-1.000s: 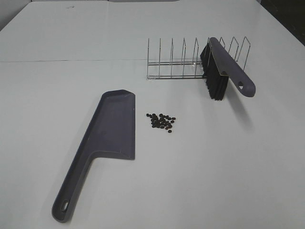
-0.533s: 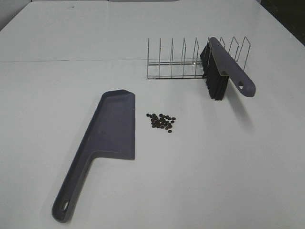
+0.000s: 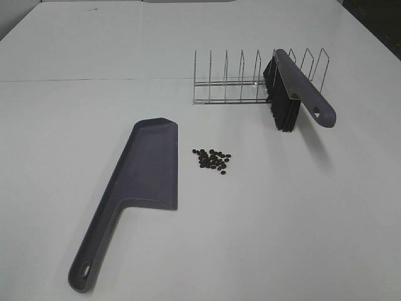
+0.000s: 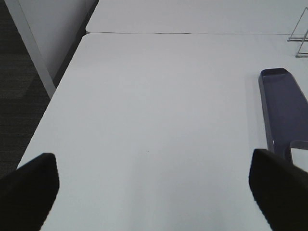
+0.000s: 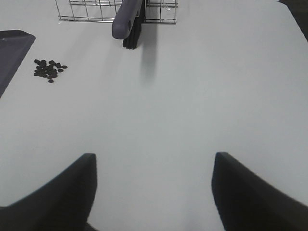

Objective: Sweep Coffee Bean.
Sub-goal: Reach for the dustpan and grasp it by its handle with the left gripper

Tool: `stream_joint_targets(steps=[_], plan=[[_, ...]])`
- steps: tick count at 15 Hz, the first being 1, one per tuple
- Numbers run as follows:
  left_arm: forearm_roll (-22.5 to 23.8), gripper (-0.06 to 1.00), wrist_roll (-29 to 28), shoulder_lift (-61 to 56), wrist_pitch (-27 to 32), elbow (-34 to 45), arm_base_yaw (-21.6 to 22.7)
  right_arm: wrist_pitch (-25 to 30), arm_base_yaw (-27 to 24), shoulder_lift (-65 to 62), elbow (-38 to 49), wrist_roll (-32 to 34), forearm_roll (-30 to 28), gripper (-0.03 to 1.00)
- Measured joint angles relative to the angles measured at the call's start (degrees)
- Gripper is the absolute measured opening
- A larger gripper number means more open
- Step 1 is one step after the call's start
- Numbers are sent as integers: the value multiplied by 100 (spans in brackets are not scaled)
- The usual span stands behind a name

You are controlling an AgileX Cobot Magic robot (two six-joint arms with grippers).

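A small heap of dark coffee beans (image 3: 212,160) lies on the white table, just right of the grey-purple dustpan (image 3: 147,172), which lies flat with its handle toward the front. The brush (image 3: 294,88) leans in the wire rack (image 3: 232,84), bristles down. Neither arm shows in the exterior high view. My left gripper (image 4: 154,178) is open over bare table, with the dustpan (image 4: 284,108) off to one side. My right gripper (image 5: 154,178) is open with nothing between its fingers; the beans (image 5: 49,69), the brush (image 5: 129,19) and a corner of the dustpan (image 5: 12,45) lie ahead of it.
The wire rack (image 5: 86,12) stands behind the beans, and a corner of it (image 4: 301,41) shows in the left wrist view. A seam crosses the table (image 3: 94,79) at the back. The table's left edge (image 4: 62,86) drops off to dark floor.
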Motion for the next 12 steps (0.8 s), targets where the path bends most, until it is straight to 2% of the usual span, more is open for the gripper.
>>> stream_joint_targets(steps=[12], plan=[[0,99,0,0,0,0,0,0,0,0,0,0,0,56]])
